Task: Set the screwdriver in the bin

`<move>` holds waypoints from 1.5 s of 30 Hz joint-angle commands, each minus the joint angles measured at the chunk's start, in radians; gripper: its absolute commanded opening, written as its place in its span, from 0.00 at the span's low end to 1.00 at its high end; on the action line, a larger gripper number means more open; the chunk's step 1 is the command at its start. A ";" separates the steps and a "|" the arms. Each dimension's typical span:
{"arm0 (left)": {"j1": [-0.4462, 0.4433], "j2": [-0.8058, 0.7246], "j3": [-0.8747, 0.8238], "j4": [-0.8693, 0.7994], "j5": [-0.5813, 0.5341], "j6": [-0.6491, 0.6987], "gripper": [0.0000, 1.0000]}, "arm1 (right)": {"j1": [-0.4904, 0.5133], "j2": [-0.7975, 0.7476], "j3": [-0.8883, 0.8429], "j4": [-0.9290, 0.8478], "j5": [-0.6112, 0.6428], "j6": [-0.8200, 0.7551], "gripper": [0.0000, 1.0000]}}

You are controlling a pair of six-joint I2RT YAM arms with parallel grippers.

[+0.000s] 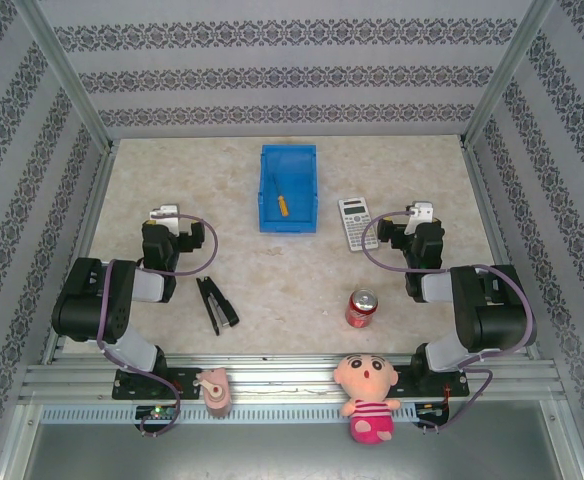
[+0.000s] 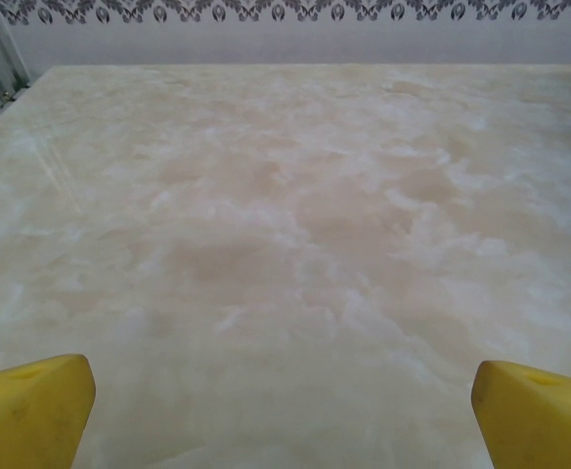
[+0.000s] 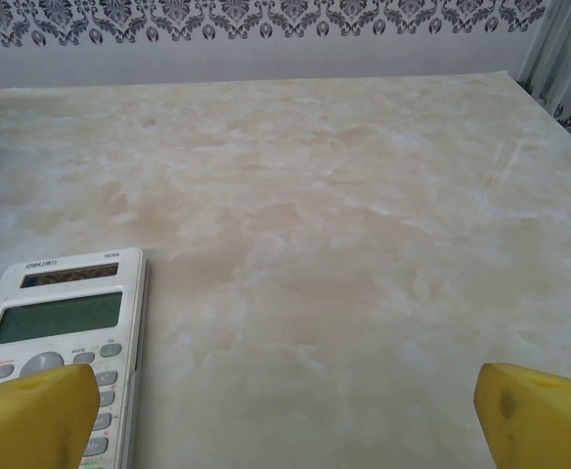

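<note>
We are looking at the pale surface [image 1: 302, 300], where the blue bin [image 1: 300, 185] is standing at the far middle. The left end effector [image 2: 285, 401] and the right end effector [image 3: 285, 401] are both hanging released, grasping nothing, well apart from the bin (the right one is just beside the calculator [image 3: 61, 332]). The screwdriver [image 1: 280, 201] is lying inside the bin, so we are judging the task finished. To end it well, we are advising no new contact with the bin.
</note>
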 commanded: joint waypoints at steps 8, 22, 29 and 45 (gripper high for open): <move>0.009 -0.011 0.006 -0.025 0.025 0.021 0.99 | -0.007 0.005 0.011 0.038 -0.019 -0.003 0.98; 0.009 -0.011 0.006 -0.025 0.025 0.021 0.99 | -0.005 0.005 0.011 0.036 -0.016 -0.006 0.98; 0.009 -0.011 0.006 -0.026 0.025 0.021 0.99 | -0.005 0.006 0.012 0.036 -0.015 -0.006 0.98; 0.009 -0.011 0.006 -0.025 0.025 0.021 0.99 | 0.009 0.005 0.016 0.026 -0.011 -0.023 0.98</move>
